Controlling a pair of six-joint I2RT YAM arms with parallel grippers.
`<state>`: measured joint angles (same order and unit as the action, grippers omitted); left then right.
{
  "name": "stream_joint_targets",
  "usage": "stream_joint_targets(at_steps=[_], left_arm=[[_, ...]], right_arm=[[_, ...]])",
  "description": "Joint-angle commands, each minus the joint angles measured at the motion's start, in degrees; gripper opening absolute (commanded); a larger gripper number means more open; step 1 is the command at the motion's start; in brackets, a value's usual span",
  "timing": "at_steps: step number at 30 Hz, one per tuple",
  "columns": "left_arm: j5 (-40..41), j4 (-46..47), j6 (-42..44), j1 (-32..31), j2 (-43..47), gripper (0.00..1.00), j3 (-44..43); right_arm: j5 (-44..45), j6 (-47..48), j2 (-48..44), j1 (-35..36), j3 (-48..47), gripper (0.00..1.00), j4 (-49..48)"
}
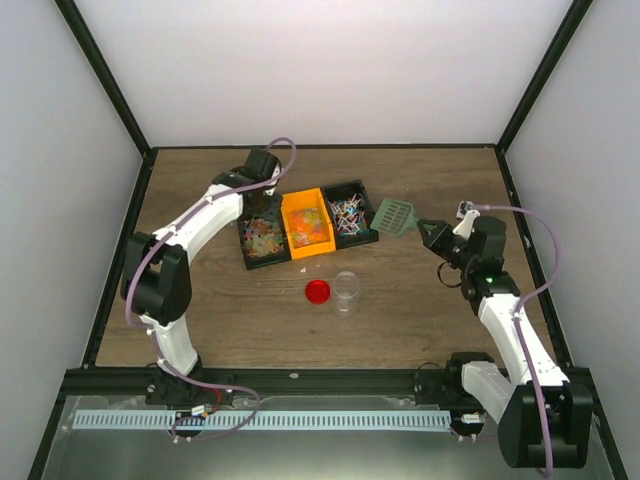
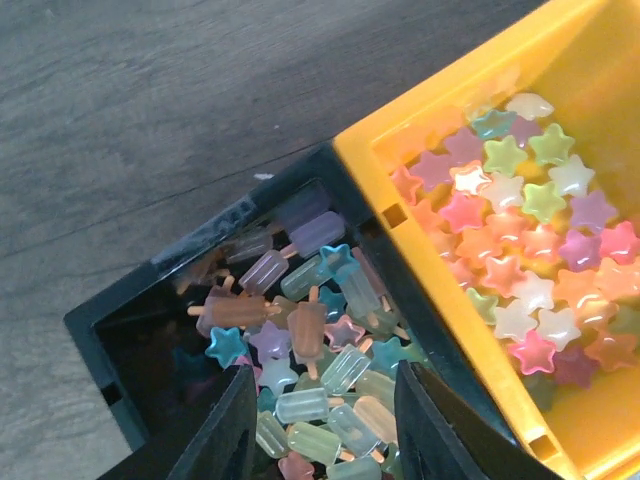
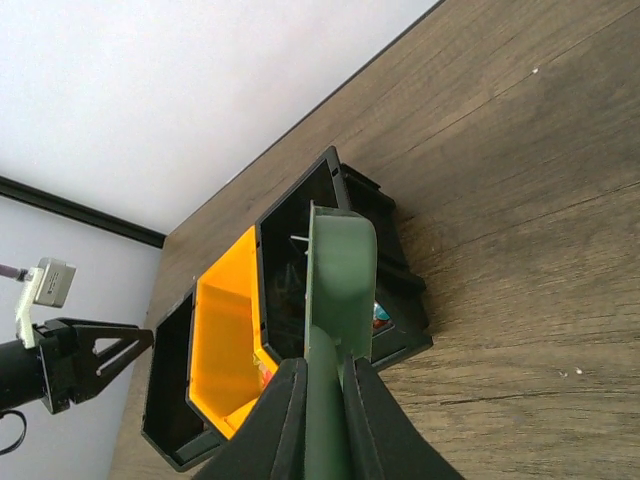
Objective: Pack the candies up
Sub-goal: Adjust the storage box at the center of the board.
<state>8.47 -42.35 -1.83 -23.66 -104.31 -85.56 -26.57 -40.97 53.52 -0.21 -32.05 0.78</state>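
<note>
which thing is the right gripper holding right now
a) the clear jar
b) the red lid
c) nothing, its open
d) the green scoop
d: in the right wrist view the right gripper is closed on the handle of the green scoop, while the red lid and the jar stand free on the table.

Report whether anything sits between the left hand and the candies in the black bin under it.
Nothing visible does. The left hand hangs over the open black bin, fingers apart above the candies. The green scoop is in the right hand, over by the other black bin.
</note>
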Motion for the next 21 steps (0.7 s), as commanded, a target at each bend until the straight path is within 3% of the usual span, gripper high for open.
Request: stream_joint_targets(at_steps=[1,8,13,17,21], left_arm=[[-1.95,-1.85,6.25,-0.60,-2.38,0.43,-2.25],[-0.45,0.07,17.35,1.39,-1.26,0.57,-1.70],[-7.58,1.22,25.54,4.62,-2.12,0.76,-3.07],[-13.14,-4.04,32.11,7.18,-7.16,0.78,-9.00],[-13.58,-6.55,38.60,7.55,-11.16,0.73,-12.79]], right_arm=[[-1.03,0.48,1.31,-0.67,-0.27,0.01,-2.63],[-1.23,1.04,2.61,-0.68,-0.73,0.01,-2.89],[-1.66,1.59,4.01,-0.67,-1.72,0.01,-2.63],[-1.84,2.55,5.18,-0.67,-2.79,0.01,-2.04],[-1.41,3.50,6.37,-0.67,-3.52,0.01,-1.23]])
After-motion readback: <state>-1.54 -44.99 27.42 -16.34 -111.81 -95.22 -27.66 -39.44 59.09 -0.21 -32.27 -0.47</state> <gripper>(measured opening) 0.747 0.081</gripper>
